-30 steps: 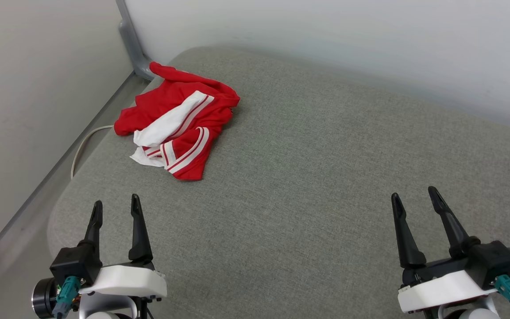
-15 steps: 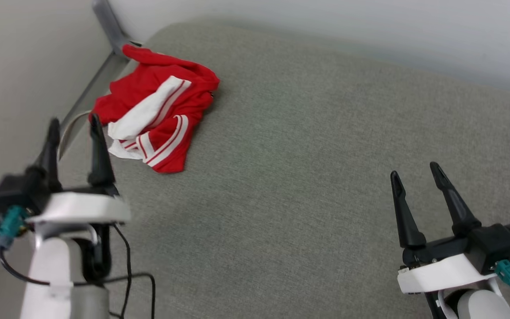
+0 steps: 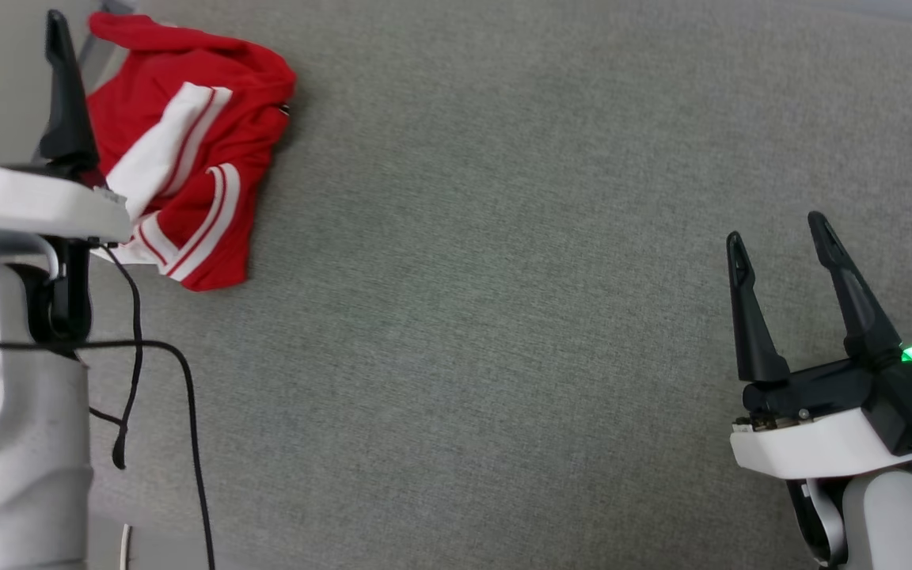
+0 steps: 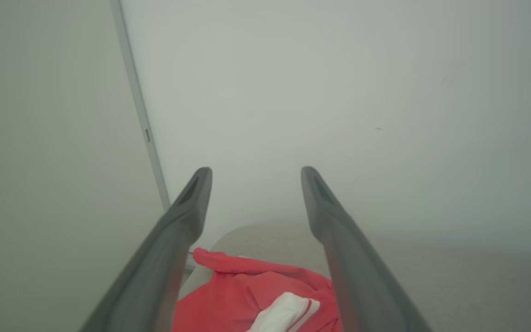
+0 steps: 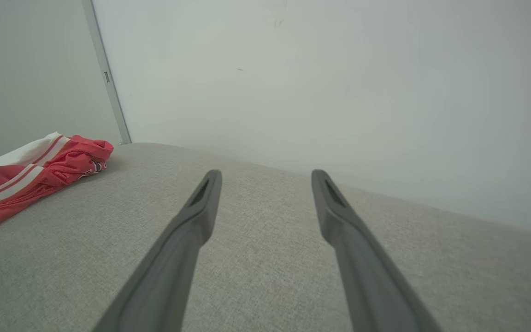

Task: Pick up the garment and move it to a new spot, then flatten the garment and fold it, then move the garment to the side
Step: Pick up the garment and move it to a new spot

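Our left gripper point(image 3: 13, 28) has its two fingers spread wide with nothing between them. It is raised just beside the near-left edge of the shirt point(image 3: 210, 103) and is not touching it. Our right gripper point(image 3: 775, 228) is also spread and empty, well apart from the shirt, over bare cushion point(image 3: 503, 301). The shirt lies crumpled at the far left corner of the cushion, near the wall point(image 5: 293, 69), with a white sleeve on top.

To pick it up well, we judge we should tip the left fingers down onto a thick red fold rather than the thin striped hem. We should then close on several layers and lift straight up, so nothing drags off the edge. We should also mind the loose black cable point(image 3: 187, 396) by our left arm.
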Controlling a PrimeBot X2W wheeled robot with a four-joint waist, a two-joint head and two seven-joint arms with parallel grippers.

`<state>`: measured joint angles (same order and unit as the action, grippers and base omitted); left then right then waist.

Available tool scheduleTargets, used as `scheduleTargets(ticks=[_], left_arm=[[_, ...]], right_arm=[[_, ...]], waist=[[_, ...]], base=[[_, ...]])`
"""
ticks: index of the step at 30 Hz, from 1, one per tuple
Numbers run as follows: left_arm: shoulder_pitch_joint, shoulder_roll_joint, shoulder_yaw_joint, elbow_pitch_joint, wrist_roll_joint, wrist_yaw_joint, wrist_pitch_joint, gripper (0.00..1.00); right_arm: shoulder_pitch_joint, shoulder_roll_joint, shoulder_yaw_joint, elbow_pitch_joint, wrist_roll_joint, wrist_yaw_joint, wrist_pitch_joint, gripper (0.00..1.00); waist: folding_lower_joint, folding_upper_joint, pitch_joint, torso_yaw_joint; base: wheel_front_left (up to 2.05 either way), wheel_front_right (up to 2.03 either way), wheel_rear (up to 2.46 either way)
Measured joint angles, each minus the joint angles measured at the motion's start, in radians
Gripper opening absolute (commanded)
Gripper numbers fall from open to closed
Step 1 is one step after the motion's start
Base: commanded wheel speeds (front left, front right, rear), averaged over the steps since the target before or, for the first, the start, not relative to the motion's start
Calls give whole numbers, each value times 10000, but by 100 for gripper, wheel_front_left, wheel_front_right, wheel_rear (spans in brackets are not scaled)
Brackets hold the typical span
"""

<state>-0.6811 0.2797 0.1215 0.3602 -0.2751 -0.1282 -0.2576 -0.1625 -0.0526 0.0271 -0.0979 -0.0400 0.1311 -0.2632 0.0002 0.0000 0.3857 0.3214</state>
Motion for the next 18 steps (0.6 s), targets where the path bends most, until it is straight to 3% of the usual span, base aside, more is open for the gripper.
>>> scheduleTargets(ticks=[7,18], left_arm=[[-872,1457,-1927,1202,-1467,-10,1618,100],[-1636,3041,-4109,2299,-4117,-10,5992,100]], right_arm=[[-257,-71,-13,-311,-40,0,-2,100],[-441,-174,-121,-556,-54,0,-2,100]], waist=[[0,0,631,-362],[-1,0,1274,-665]], base=[[0,0,0],[0,0,0]])
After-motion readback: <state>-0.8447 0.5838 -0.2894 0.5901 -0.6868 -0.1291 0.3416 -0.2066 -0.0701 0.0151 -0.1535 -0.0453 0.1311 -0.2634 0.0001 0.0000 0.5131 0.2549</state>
